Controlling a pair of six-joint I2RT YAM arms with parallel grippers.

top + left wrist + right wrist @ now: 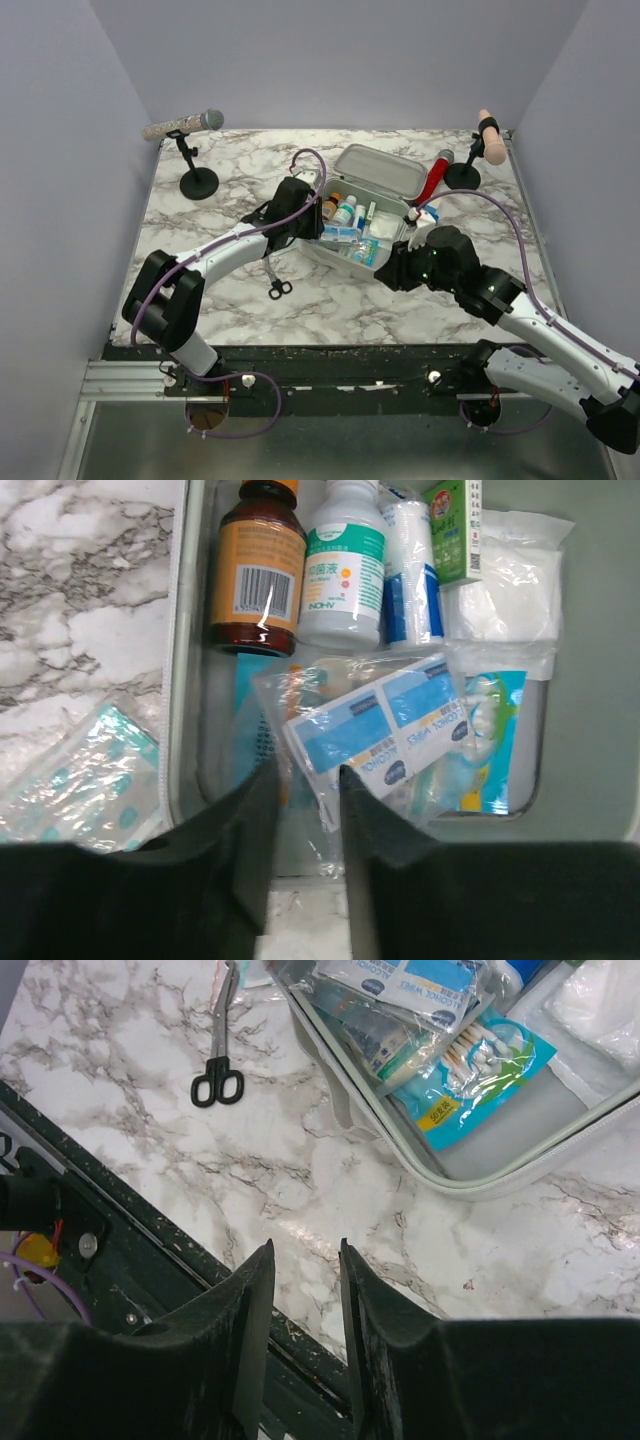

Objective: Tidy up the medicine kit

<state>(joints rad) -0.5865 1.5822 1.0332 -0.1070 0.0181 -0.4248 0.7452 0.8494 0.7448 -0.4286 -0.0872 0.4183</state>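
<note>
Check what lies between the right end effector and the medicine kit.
Bare marble table only, seen in the right wrist view, between the right end effector and the medicine kit rim; the scissors lie off to one side.

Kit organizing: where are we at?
Done: medicine kit open, brown bottle, white bottle and cotton swabs inside. In hand: nothing; left claw open over the alcohol wipes packet, right claw open above the table. To do: scissors and teal-dotted packet outside the kit; lid up.
</note>
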